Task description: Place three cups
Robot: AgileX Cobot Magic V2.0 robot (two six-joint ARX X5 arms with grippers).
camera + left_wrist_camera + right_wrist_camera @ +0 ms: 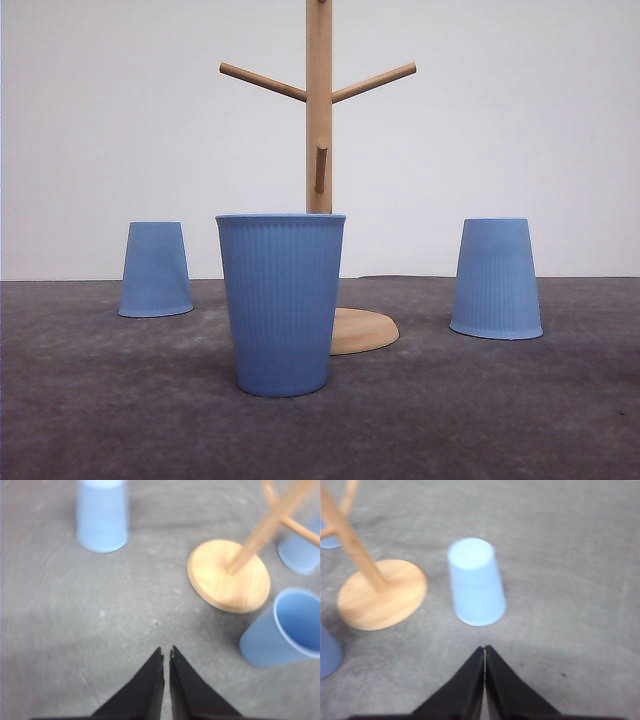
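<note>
Nothing is being held: left gripper (166, 652) and right gripper (484, 650) are being kept with jaws pressed together above the table (100, 400). Middle cup (281, 300) is standing upright before the rack (320, 150); left cup (156, 268) and right cup (496, 277) are sitting inverted (well apart). Judged step: approach is being started; next, jaws need spreading around a cup.

even soft light, front view sharp; faint shadows on bench (100, 400); both wrist views motion-blurred, slightly washed out.
</note>
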